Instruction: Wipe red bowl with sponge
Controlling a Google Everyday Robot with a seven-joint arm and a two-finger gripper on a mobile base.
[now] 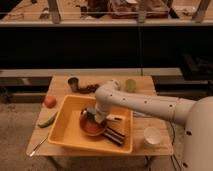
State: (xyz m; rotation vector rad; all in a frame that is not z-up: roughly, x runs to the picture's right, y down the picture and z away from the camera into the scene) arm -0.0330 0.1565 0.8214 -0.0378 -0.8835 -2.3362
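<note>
In the middle of the frame, inside the yellow plastic tub (67,131) on the wooden tabletop (61,83), we find the pincer (96,116) directly above the glossy orange-red round bowl (92,128), with the small blue-green sponge block (86,113) just at its left side; whether it grips the block we cannot tell.

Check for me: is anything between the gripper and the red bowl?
Nothing visible is. The gripper is inside the yellow tub, right over the far rim of the red bowl, with the sponge at its tip by the bowl. The dark striped object lies beside the bowl, not between them.
</note>
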